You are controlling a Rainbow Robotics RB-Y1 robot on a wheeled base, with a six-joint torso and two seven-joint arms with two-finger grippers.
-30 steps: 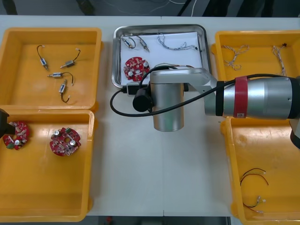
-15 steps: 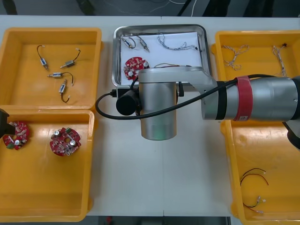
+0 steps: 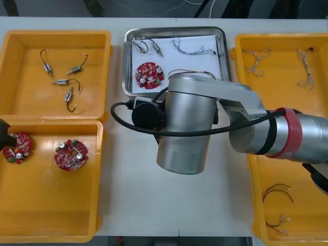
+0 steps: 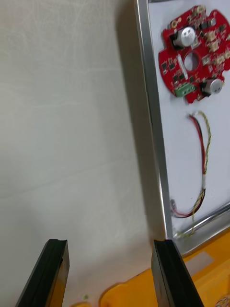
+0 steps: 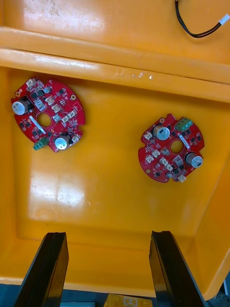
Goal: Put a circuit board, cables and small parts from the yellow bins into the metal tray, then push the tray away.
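The metal tray (image 3: 174, 29) stands at the table's far middle, white inside. In it lie a round red circuit board (image 3: 148, 75), two small metal parts (image 3: 142, 47), a twisted blue and white cable (image 3: 192, 48) and a red and yellow cable (image 4: 203, 158). In the front view my right arm's wrist (image 3: 184, 128) hangs over the tray's near edge. My right gripper (image 4: 111, 273) is open with nothing in it, over bare table beside the tray rim (image 4: 153, 120). The board (image 4: 194, 53) lies beyond its fingers. My left gripper (image 5: 108, 273) is open above two boards (image 5: 48, 114) (image 5: 171, 147).
Yellow bins flank the tray. The far left bin (image 3: 20, 97) holds small metal parts, the near left bin (image 3: 51, 205) two boards. Twisted cables lie in the far right bin (image 3: 277, 77), and black and red-yellow cables in the near right bin (image 3: 302, 169).
My right arm's wrist has drawn back from the tray toward the table's near side and looms larger. The tray, its contents and my left arm have not moved.
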